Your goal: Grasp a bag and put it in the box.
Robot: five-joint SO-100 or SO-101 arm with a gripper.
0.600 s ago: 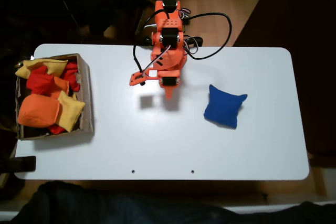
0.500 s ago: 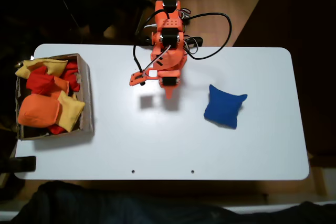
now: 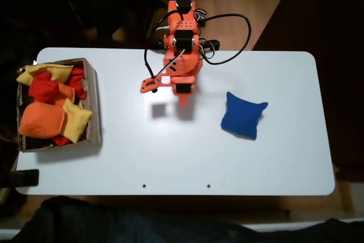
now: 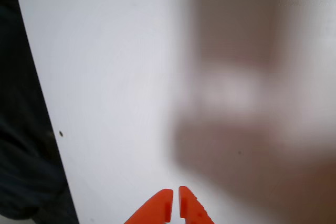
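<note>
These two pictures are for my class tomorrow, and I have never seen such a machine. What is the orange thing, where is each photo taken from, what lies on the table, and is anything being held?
The orange thing is a small robot arm, bolted at the far edge of a white table. The fixed view looks straight down on it. The wrist view comes from a camera riding on the arm, so it shows the two orange tips of the claw over bare table and the arm's blurred shadow. The tips are nearly touching with nothing between them, so nothing is held. In the fixed view a blue beanbag lies to the right, apart from the arm. At the left a cardboard box holds orange, yellow and red beanbags.
</note>
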